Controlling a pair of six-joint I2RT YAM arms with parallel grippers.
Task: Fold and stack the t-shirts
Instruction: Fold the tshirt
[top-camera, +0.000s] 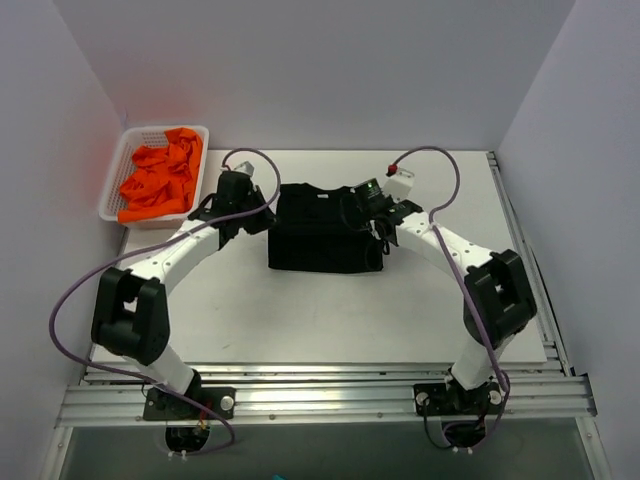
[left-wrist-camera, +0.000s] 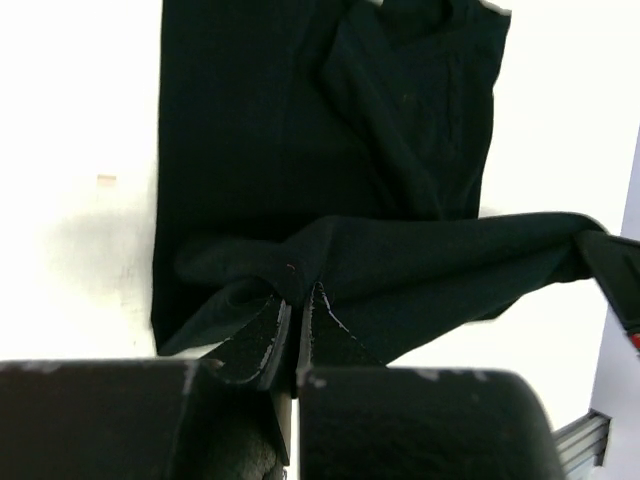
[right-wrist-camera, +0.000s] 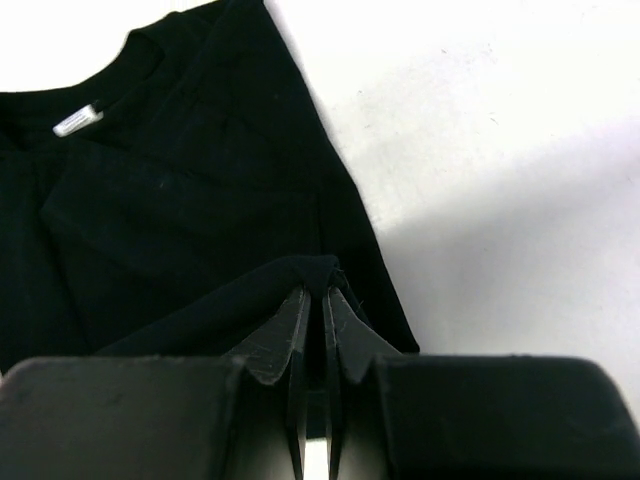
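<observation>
Left gripper (left-wrist-camera: 298, 297) and right gripper (right-wrist-camera: 322, 290), each tight on lifted edge of black t-shirt (top-camera: 318, 240)

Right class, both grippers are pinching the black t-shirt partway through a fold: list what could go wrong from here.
1. The left gripper and right gripper each hold only a small pinch of the black t-shirt at their fingertips, so it may slip out during the fold.
2. If the arms move unevenly, the lifted edge could land skewed, leaving a crooked fold.
3. The layers folded beneath look loose and creased, so dragging could pull them apart.
</observation>
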